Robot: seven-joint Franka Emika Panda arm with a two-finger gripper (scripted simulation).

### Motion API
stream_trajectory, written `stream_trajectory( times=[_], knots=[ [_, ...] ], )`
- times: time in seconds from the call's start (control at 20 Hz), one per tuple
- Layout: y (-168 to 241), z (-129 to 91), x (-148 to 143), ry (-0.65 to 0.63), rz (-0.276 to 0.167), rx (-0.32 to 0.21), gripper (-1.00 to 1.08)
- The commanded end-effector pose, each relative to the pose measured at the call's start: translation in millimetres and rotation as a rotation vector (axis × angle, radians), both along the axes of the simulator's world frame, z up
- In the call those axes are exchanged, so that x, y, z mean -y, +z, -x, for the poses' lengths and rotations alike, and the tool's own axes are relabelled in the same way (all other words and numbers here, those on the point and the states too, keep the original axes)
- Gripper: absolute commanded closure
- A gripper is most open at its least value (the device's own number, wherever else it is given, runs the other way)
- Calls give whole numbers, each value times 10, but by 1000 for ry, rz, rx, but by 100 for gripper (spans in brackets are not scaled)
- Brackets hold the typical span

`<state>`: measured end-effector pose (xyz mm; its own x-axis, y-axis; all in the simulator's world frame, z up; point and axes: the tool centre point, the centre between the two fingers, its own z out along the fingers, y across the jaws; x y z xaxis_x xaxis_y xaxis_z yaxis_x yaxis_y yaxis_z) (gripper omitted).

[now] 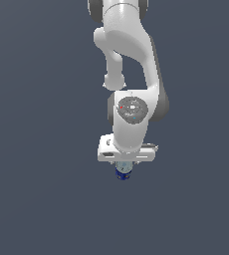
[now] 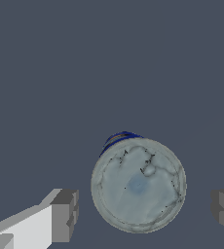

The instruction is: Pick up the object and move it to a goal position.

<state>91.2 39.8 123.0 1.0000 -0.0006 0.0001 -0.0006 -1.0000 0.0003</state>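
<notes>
The can (image 1: pixel 123 170) stands upright on the flat dark grey surface; only its dark blue lower part and a bit of pale top show below my white hand in the exterior view. In the wrist view its pale silvery-grey round top (image 2: pixel 138 185) fills the space between my two grey fingertips (image 2: pixel 65 215), with a sliver of blue body at its rim. My gripper (image 2: pixel 145 211) is open, one finger on each side of the can, with a gap on both sides. It touches nothing. In the exterior view only small bits of the fingertips show below the hand.
The white arm (image 1: pixel 129 74) hangs down from the upper edge of the exterior view over the plain dark grey floor (image 1: pixel 37 199). No other object or goal marker shows in either view.
</notes>
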Motion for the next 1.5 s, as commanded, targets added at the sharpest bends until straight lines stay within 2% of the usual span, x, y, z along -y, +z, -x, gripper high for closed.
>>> stream_trajectory(
  times=[0.0,0.4,0.75,0.8,1.45],
  knots=[
    [-55,2,0,0,0,-1,-92],
    [-449,9,-1,0,0,0,-92],
    [-490,-8,-2,0,0,0,-92],
    [-490,-8,-2,0,0,0,108],
    [-462,-8,5,0,0,-2,108]
  ],
)
